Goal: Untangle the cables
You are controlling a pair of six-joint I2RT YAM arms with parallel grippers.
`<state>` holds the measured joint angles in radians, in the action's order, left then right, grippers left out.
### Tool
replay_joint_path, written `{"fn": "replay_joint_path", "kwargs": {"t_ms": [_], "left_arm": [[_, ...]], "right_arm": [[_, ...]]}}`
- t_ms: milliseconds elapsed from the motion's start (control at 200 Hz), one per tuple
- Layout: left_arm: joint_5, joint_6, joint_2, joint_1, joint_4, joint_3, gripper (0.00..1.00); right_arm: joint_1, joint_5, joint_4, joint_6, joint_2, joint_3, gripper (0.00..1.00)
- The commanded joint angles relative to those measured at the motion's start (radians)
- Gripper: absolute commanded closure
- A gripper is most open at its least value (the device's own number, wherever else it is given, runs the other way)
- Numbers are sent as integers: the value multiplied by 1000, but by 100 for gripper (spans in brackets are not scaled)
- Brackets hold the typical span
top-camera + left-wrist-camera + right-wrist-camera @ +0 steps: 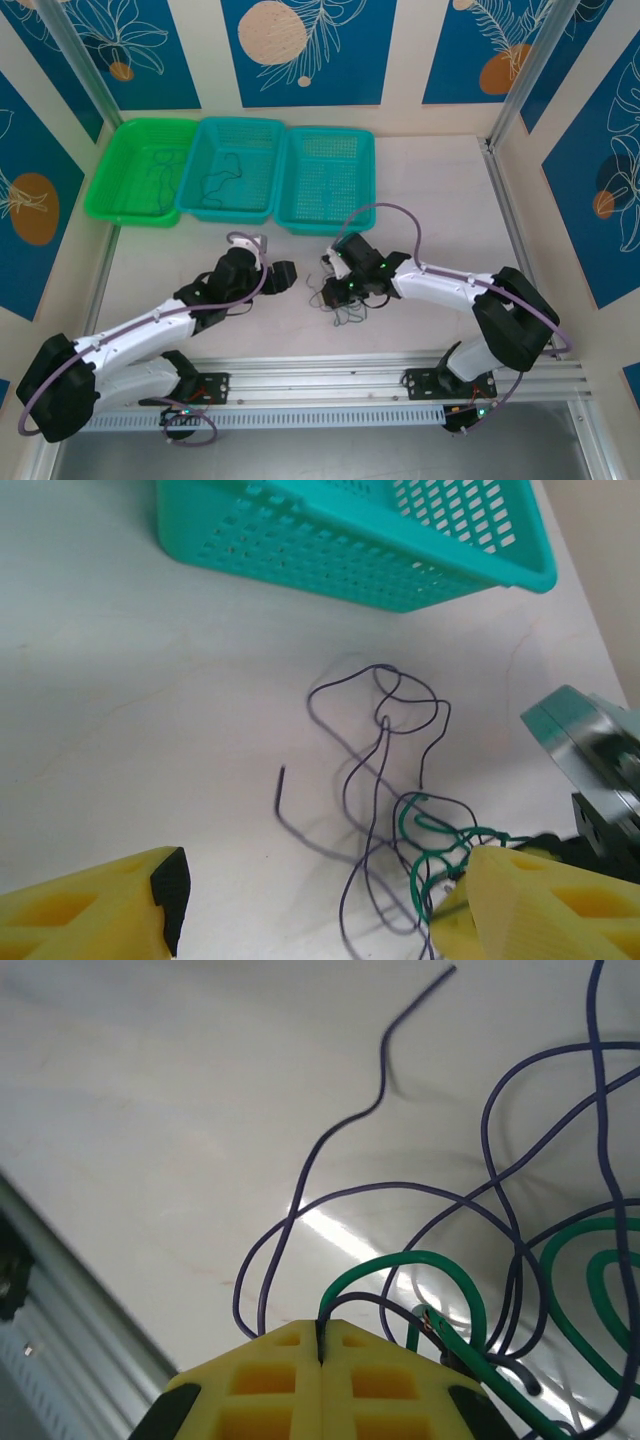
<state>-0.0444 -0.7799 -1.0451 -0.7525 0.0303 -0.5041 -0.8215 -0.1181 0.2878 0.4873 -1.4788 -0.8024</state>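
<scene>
Right wrist: right tool (320, 1328) clenched on knotted cables (420, 1258) (green + purple); left tool (315, 905) released; untangling prob. barely begun, knot intact.

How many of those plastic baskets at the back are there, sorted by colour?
Green basket: 1
Teal baskets: 2
Total: 3
</scene>
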Motion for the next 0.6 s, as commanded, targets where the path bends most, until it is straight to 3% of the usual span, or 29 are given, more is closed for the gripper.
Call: {"fn": "replay_joint_path", "kwargs": {"t_ms": [0,290,405,595], "left_arm": [[-28,-8,-6,-7,17,33,27],[-52,57,-73,2,-2,33,26],[-74,167,-165,11,25,3,26],[-10,366,-370,25,99,-89,34]], "right_arm": [[-49,-80,-23,-87,-30,-44,100],[-68,187,44,-85,-11,-43,95],[-68,188,32,-90,13,-14,94],[-70,171,29,-79,3,-12,94]]}}
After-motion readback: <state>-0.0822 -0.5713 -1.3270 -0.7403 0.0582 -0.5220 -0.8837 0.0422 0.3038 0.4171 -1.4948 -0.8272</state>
